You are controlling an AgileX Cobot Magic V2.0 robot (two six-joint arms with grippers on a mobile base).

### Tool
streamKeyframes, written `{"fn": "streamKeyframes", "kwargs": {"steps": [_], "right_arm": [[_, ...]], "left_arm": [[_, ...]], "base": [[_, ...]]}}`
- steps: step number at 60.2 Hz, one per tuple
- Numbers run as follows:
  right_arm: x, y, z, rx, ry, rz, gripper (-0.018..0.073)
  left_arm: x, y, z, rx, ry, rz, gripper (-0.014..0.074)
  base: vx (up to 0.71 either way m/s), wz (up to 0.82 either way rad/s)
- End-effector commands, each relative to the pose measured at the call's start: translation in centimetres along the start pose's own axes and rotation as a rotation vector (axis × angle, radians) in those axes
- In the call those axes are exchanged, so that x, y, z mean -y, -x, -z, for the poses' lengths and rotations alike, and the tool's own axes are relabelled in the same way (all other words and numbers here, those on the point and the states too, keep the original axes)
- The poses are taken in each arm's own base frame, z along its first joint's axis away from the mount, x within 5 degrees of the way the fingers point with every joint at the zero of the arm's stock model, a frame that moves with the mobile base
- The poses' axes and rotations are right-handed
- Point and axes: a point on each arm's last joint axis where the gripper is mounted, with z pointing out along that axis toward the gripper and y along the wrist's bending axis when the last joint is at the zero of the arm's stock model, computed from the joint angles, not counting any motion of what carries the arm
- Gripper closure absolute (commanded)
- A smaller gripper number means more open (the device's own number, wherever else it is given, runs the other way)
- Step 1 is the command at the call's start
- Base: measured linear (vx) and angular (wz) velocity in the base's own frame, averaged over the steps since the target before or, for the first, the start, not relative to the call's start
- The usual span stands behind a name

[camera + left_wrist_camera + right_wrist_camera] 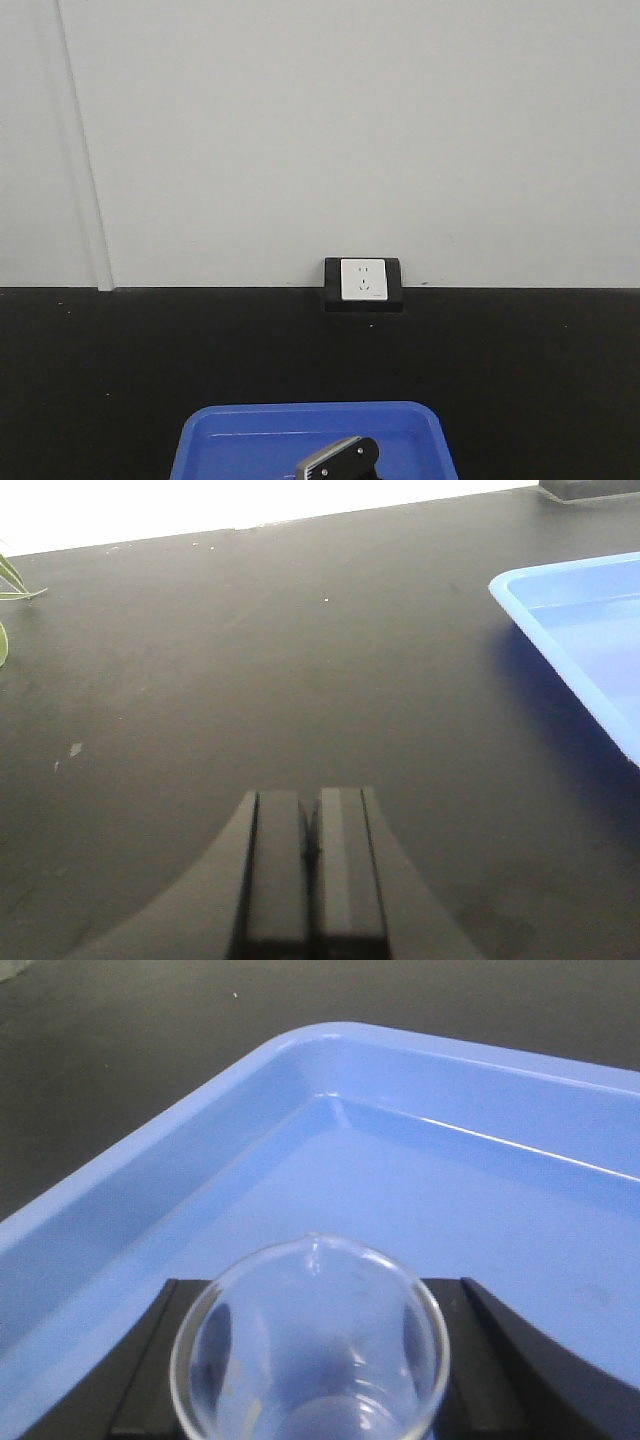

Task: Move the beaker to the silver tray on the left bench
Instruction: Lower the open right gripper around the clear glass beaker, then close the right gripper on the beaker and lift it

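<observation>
The right fingers [140, 1380] grip the upright beaker [310, 1360] from both sides, within the blue tray [330, 1160] near a corner; whether it touches the tray floor is unclear. The left fingers [280, 870] are pressed together, empty, over the black table [250, 660] beside the tray.

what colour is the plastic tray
The tray is blue, seen best in the right wrist view.

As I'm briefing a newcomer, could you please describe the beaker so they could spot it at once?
Find the black bench and the blue plastic tray on it. Over the tray's floor, between the right gripper's black fingers, is a small clear glass beaker; it is the only glass item there.
</observation>
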Motion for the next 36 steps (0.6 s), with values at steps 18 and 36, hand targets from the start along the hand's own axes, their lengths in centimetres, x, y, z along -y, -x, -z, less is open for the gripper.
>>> {"fn": "streamKeyframes", "kwargs": {"steps": [18,36], "right_arm": [[-2.6,12.2,9.6,0.067,-0.067,0.039,0.0573],[-3.7,15.0,21.7,-0.012,-0.182,0.087,0.0573]], "left_arm": [[0.1,0.1,-0.2,0.063,-0.006,0.003,0.0595],[0.1,0.1,-0.2,0.063,-0.006,0.003,0.0595]], "base": [[0.0,0.0],[0.0,0.0]]}}
